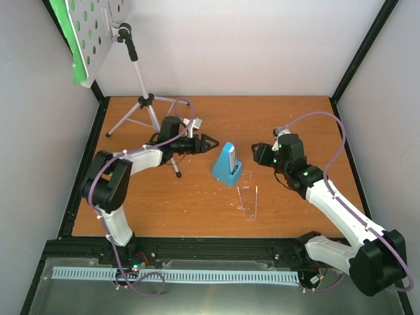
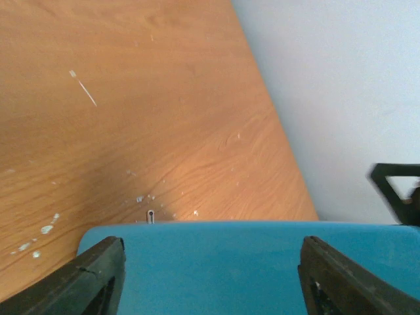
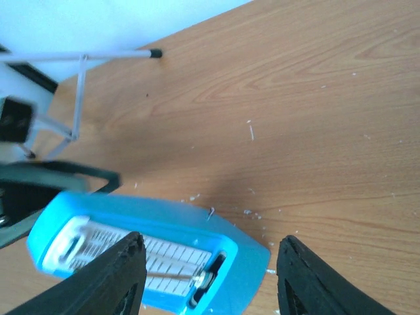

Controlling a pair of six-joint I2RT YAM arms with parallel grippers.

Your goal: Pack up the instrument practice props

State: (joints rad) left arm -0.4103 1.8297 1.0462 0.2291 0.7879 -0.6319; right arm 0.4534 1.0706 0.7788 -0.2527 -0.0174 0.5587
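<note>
The metronome [image 1: 228, 164] is standing on its base, its long axis near vertical and its scale face pointing toward the right gripper [image 1: 256, 153]. The left gripper [image 1: 213, 142] and the right gripper are both holding their fingers spread.

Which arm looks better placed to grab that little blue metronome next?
Probably the left. In its wrist view, the blue metronome sits squarely between the left gripper's open fingers. In the right gripper's view it lies off to one side, reaching past one finger.
</note>
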